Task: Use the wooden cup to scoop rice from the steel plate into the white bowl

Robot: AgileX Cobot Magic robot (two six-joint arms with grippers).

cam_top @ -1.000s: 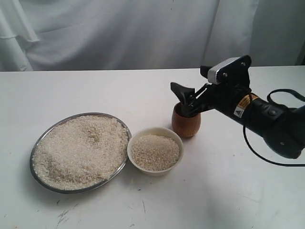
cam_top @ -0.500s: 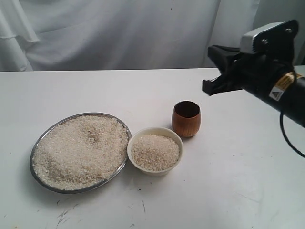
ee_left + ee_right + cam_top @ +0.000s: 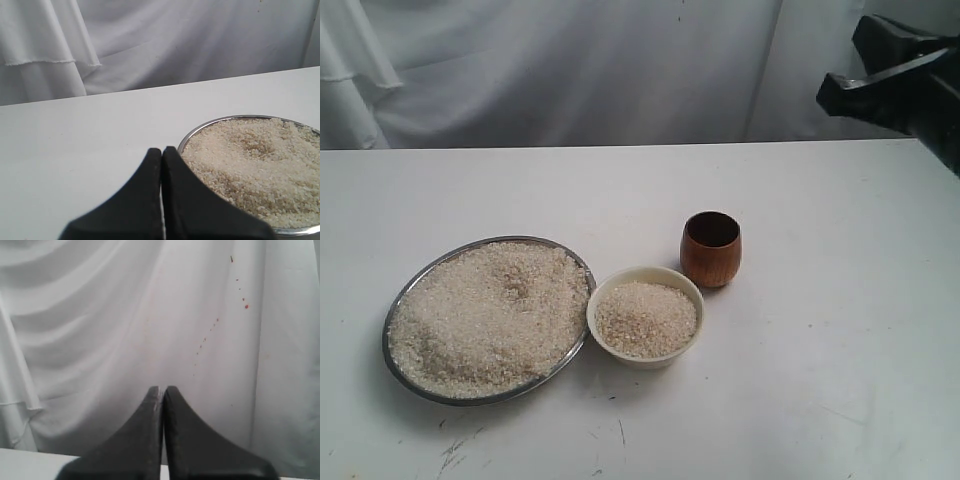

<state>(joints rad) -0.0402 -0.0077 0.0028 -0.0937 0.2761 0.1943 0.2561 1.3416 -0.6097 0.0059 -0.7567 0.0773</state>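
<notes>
The steel plate sits on the left of the white table, wide, shallow and shiny, with a thin raised rim. It is heaped with rice, a loose, granular mound of off-white grains. Touching its right edge is the white bowl, small, round and thick-walled, with its own level fill of grains. Just behind the bowl's right side stands the wooden cup, upright on the table, a reddish-brown barrel shape with a dark inside, and nothing grips it.

Now the arms. The right gripper hangs high at the right edge, well above and away from the cup. Its black fingers are pressed together on nothing and face the draped white cloth. The left gripper is held well above the table, off to the side of the plate, tips together and empty too.
</notes>
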